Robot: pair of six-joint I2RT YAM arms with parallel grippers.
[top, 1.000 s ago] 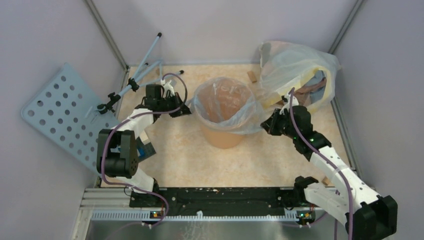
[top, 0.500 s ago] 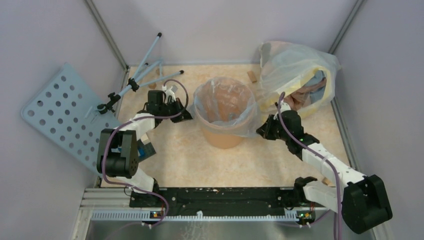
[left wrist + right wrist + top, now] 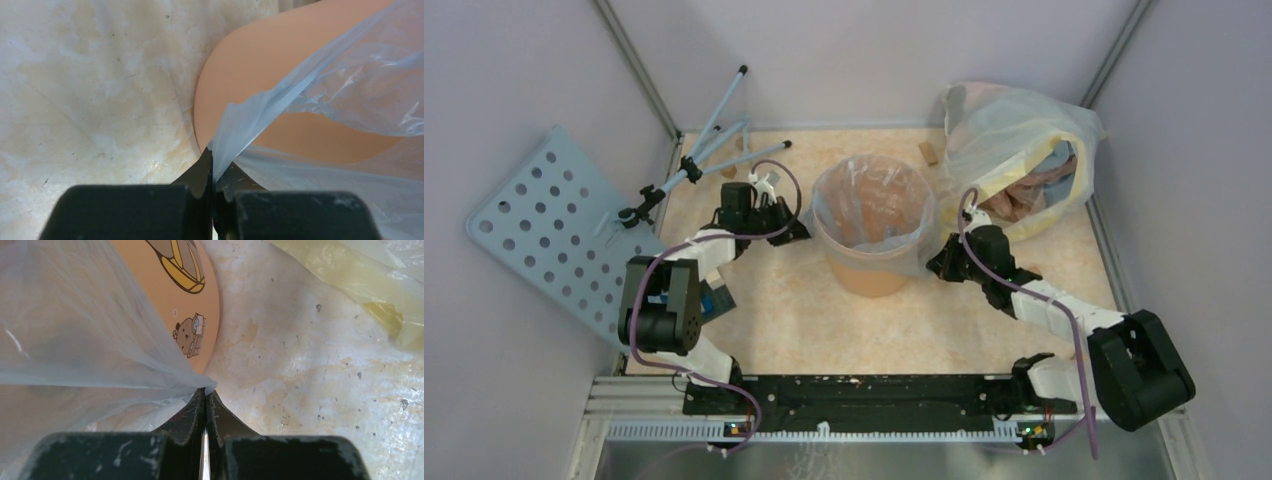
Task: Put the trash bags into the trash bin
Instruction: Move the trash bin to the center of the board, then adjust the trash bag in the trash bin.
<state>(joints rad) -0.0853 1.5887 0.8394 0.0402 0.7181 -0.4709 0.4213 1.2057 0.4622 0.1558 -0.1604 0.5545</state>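
The orange trash bin (image 3: 871, 272) stands mid-table, lined with the translucent grey-blue trash bag (image 3: 872, 200), whose rim is folded over the bin's edge. My left gripper (image 3: 796, 232) is at the bin's left side, low, shut on the bag's edge (image 3: 250, 120). My right gripper (image 3: 936, 266) is at the bin's right side, low, shut on the bag's other edge (image 3: 165, 375). The bin's wall with a bear print (image 3: 190, 335) shows in the right wrist view.
A big clear bag with yellow edges (image 3: 1019, 150), holding brownish items, sits at the back right. A tripod (image 3: 709, 140) and a perforated blue panel (image 3: 549, 230) lean at the left. A small brown block (image 3: 927, 152) lies behind the bin.
Both grippers have moved down along the bin's sides, drawing the bag's edges lower over the rim. The right arm has swung nearer and lower.
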